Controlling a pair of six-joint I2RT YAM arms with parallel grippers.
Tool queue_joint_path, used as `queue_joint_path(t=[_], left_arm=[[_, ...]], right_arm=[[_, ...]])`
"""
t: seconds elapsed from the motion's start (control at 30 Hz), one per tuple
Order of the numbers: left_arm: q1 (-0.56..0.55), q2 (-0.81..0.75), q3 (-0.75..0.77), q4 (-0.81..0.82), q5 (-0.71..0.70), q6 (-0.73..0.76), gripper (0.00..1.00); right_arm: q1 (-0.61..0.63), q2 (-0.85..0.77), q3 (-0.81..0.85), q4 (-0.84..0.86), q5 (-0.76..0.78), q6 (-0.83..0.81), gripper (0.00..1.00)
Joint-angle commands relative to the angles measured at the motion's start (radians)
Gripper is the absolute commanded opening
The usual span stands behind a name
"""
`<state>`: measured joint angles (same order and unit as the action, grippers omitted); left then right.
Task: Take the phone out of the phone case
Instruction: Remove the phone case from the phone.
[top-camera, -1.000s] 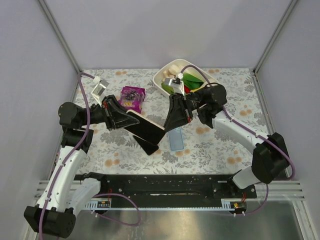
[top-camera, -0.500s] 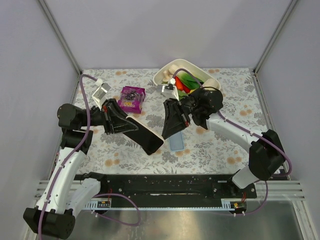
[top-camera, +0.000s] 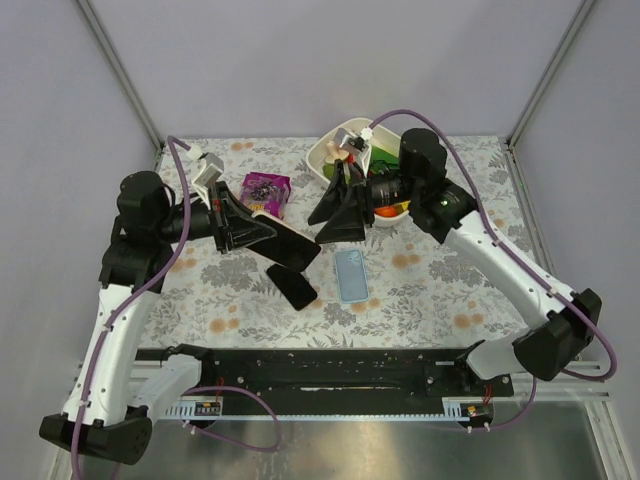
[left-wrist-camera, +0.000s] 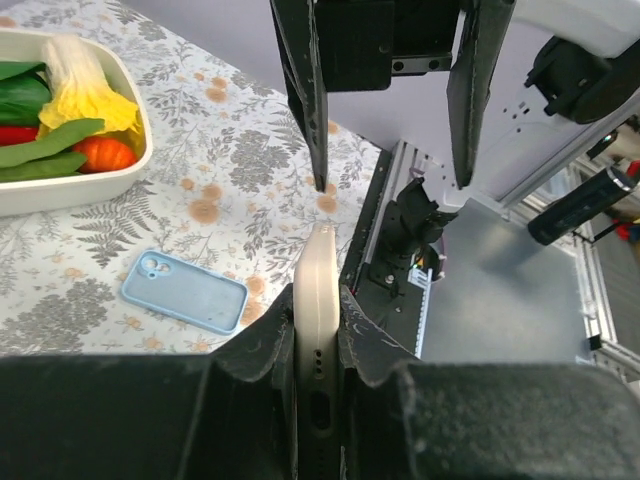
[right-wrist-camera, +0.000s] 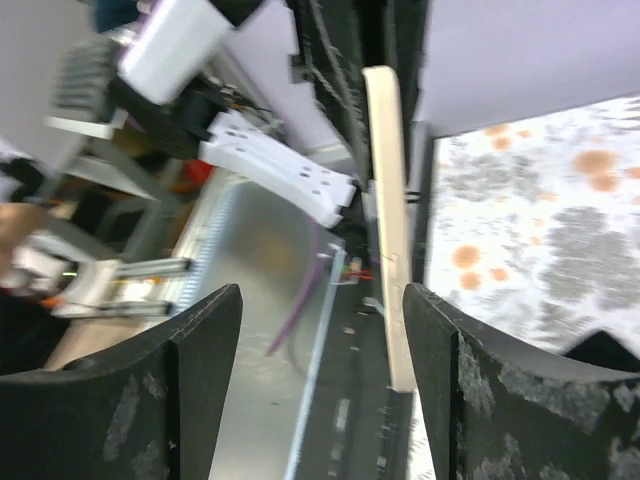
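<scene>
- Room: pale lilac walls (top-camera: 330, 60) stood on three sides, with metal corner posts (top-camera: 122, 75).
- Surface: the table wore a floral cloth (top-camera: 440, 300) of grey leaves and orange blooms. A black rail (top-camera: 320, 372) ran along its near edge, with bare sheet metal (top-camera: 400, 440) nearer than that.
- Left gripper (top-camera: 262, 232): raised over the left half of the cloth, its fingers pressed together on one end of a dark slab (top-camera: 290, 245).
- Dark slab: held up off the cloth, dark face upward, with a cream rim that had small holes at the gripped end.
- Purple packet (top-camera: 265, 192): lay on the cloth just behind the left gripper.
- Dark patch (top-camera: 293, 287): on the cloth below the slab; shadow or object, I could not tell.
- Light-blue slab (top-camera: 350, 275): flat on the cloth near the middle, two camera rings showing at its far end, touching neither gripper. Which of the two slabs was the phone and which the case, I could not tell.
- Right gripper (top-camera: 322, 230): fingers spread wide and holding nothing, aimed at the free end of the dark slab, near it but apart.
- White bowl (top-camera: 335, 130): at the far edge, partly behind the right arm. It held green leaves (left-wrist-camera: 50, 137), an orange piece (left-wrist-camera: 105, 155), a red piece (left-wrist-camera: 20, 135) and a yellow-white leafy piece (left-wrist-camera: 80, 85).
</scene>
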<state>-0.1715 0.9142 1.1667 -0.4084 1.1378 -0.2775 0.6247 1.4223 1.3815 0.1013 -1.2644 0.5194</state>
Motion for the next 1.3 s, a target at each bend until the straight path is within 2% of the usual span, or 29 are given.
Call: queue_joint_path(t=[0.0, 0.17, 0.2, 0.23, 0.43, 0.57, 0.63, 0.7, 0.8, 0.97, 1.1, 1.27], left_arm=[[-0.013, -0.009, 0.128, -0.147, -0.041, 0.184, 0.00], [-0.014, 0.000, 0.194, -0.262, -0.058, 0.267, 0.00], [-0.014, -0.005, 0.195, -0.262, -0.062, 0.265, 0.00], [-0.017, -0.011, 0.194, -0.262, -0.072, 0.264, 0.00], [-0.036, -0.023, 0.179, -0.190, -0.112, 0.204, 0.00], [-0.046, -0.025, 0.165, -0.124, -0.122, 0.153, 0.00], [-0.054, -0.015, 0.168, -0.110, -0.127, 0.140, 0.00], [-0.071, -0.006, 0.177, -0.109, -0.121, 0.139, 0.00], [-0.092, 0.003, 0.183, -0.128, -0.124, 0.167, 0.00], [-0.111, 0.015, 0.180, -0.155, -0.131, 0.208, 0.00], [-0.131, 0.012, 0.177, -0.155, -0.141, 0.225, 0.00], [-0.148, 0.020, 0.177, -0.153, -0.127, 0.241, 0.00]], right_arm=[[0.029, -0.066, 0.111, -0.667, 0.270, -0.619, 0.75], [0.029, -0.128, 0.102, -0.643, 0.554, -0.677, 0.80], [0.030, -0.137, 0.100, -0.641, 0.594, -0.694, 0.85], [0.029, -0.144, 0.097, -0.640, 0.618, -0.703, 0.99], [0.027, -0.195, 0.016, -0.543, 0.819, -0.495, 0.99], [0.024, -0.186, 0.005, -0.545, 0.711, -0.470, 0.99], [0.021, -0.148, 0.040, -0.601, 0.620, -0.505, 0.99], [0.021, -0.129, 0.050, -0.620, 0.597, -0.547, 1.00], [0.027, -0.120, 0.068, -0.678, 0.524, -0.666, 0.90], [0.033, -0.092, 0.113, -0.785, 0.398, -0.768, 0.87], [0.050, -0.097, 0.103, -0.815, 0.341, -0.835, 0.85], [0.099, -0.088, 0.110, -0.841, 0.361, -0.881, 0.76]])
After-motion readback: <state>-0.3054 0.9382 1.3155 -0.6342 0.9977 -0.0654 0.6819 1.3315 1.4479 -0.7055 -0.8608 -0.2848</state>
